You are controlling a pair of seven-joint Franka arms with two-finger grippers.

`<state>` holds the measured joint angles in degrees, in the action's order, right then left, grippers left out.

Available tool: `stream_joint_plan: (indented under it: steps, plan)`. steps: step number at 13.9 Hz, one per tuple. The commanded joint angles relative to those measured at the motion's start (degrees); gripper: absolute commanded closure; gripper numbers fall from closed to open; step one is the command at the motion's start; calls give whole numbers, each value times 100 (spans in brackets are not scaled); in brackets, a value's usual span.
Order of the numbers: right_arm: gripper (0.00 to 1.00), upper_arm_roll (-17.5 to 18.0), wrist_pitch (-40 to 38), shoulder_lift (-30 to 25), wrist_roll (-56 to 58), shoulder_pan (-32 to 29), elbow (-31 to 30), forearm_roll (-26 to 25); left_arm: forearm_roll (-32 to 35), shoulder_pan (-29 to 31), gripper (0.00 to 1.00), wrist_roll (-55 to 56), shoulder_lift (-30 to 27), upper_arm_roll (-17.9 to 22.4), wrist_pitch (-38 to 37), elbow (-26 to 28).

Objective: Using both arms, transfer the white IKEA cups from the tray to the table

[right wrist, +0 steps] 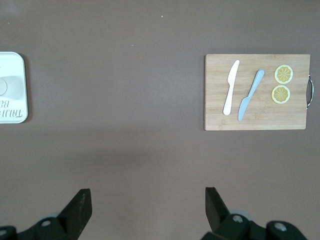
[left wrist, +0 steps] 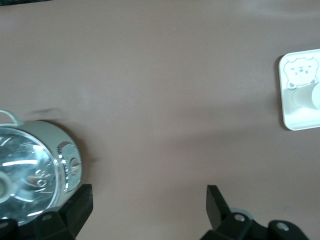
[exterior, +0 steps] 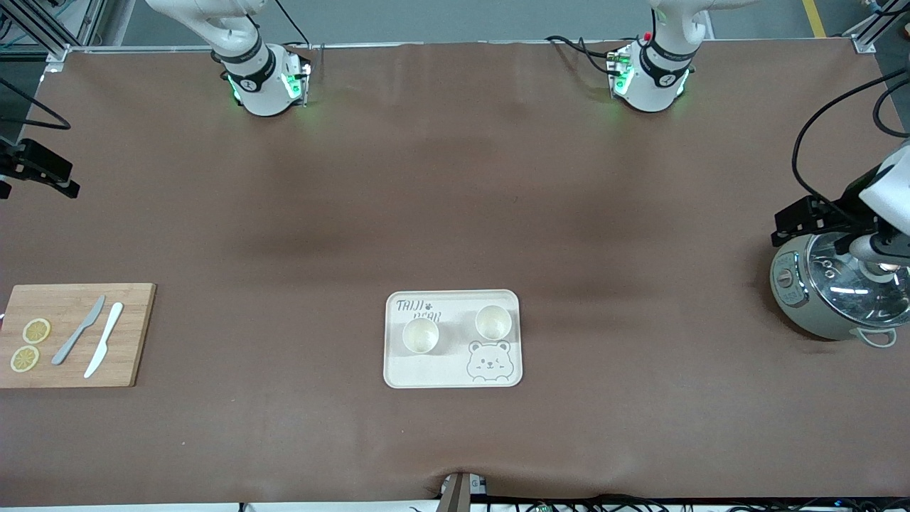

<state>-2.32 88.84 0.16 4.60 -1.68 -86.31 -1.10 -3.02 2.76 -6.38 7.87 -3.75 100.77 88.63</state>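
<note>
Two white cups (exterior: 420, 335) (exterior: 493, 322) sitting upright on the bear tray (exterior: 453, 377), well apart from both grippers, left gripper (left wrist: 147, 207) hanging wide open and empty by the pot (exterior: 828, 288), right gripper (right wrist: 147, 207) hanging wide open and empty near the cutting board (right wrist: 255, 120).

two cups (exterior: 420, 335) (exterior: 493, 322), one tray (exterior: 453, 377), two knives (exterior: 78, 330) (exterior: 104, 349), two lemon slices (exterior: 36, 331) (exterior: 24, 359)

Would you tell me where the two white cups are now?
Both white cups stand upright on the bear tray mid-table, above its bear drawing, between the cutting board and the pot.

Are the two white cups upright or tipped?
Upright: both white cups show round open rims facing up, standing on the bear tray.
</note>
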Motion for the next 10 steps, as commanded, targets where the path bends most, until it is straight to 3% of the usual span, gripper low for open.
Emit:
stream_joint_plan:
  steps: [1,10]
  plan:
    - [0,-5,-25,28,32,62,53,48,-59,-108,0,434,477,-73,83,-405]
    - [0,-5,-42,37,32,71,62,48,144,-1865,0,2437,2622,24,442,-1620]
